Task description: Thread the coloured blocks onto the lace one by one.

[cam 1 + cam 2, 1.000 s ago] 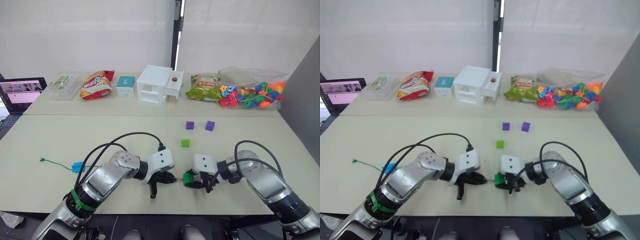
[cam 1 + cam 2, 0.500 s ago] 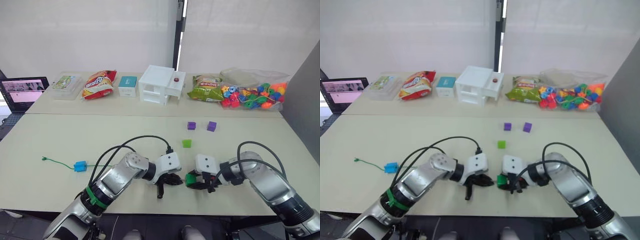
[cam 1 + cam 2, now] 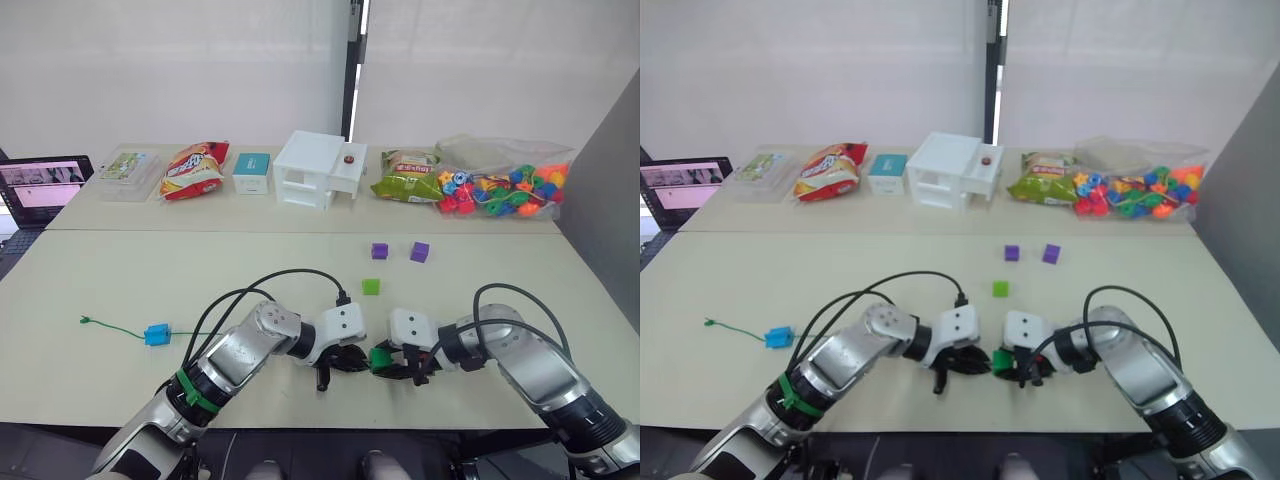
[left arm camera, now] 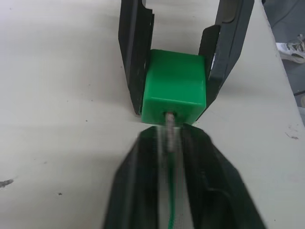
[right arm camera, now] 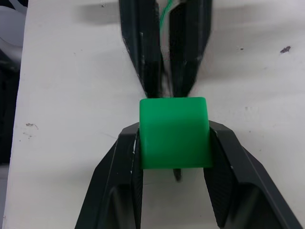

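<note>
Now, at the table's near edge, the right gripper (image 5: pixel 174 191) clamps the dark green block (image 4: pixel 175 89); the left gripper (image 4: pixel 169 157), loosening on the lace, should regrip it before pushing on through the hole.

Your left gripper (image 4: pixel 172 143) is opening slightly, the lace (image 4: pixel 171 191) loose between its two fingers, the grey tip (image 4: pixel 169 125) poking out just past the fingertips and meeting the hole in the dark green block (image 4: pixel 175 87). Directly ahead, your right gripper (image 4: pixel 177 71) faces it, clamping that block on both sides over the table (image 4: pixel 62 95).
</note>
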